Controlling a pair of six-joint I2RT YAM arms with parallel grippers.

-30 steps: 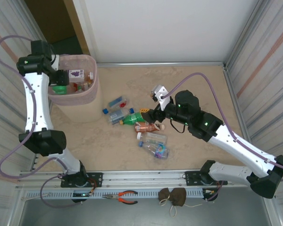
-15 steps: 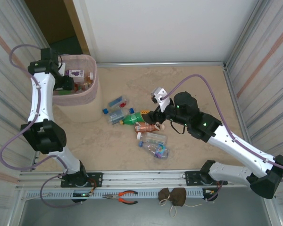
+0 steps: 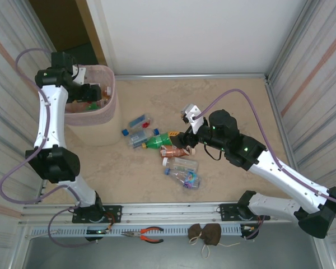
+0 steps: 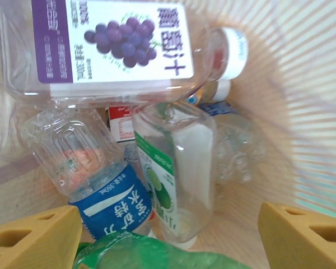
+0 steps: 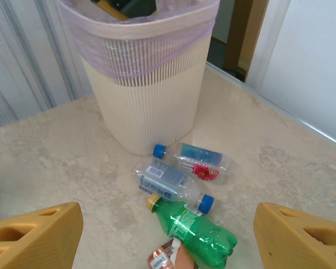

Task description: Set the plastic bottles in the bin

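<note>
The left gripper (image 4: pixel 168 238) is hanging over the mouth of the pale pink translucent ribbed plastic bin (image 3: pixel 98 132), which is standing at the far left of the beige marbled table (image 3: pixel 224 101). Its yellow fingers (image 4: pixel 33 238) are standing wide apart, and a crumpled green plastic bottle (image 4: pixel 151 253) is lying loose between them without touching the right one. Below it in the bin, a clear bottle with a purple grape label and white cap (image 4: pixel 112 45) is resting across a clear bottle with a green-and-white label (image 4: pixel 173 168) and a crushed clear bottle with a blue label (image 4: pixel 103 193). The right gripper (image 5: pixel 171 230) is hovering open and empty over the middle of the table, above a green bottle with an orange cap (image 5: pixel 193 227) and an orange-brown bottle (image 5: pixel 171 259). Two clear blue-capped bottles (image 5: pixel 168 182) are lying just beside the bin's foot, and two more clear bottles (image 3: pixel 183 165) are lying nearer the arms' bases.
</note>
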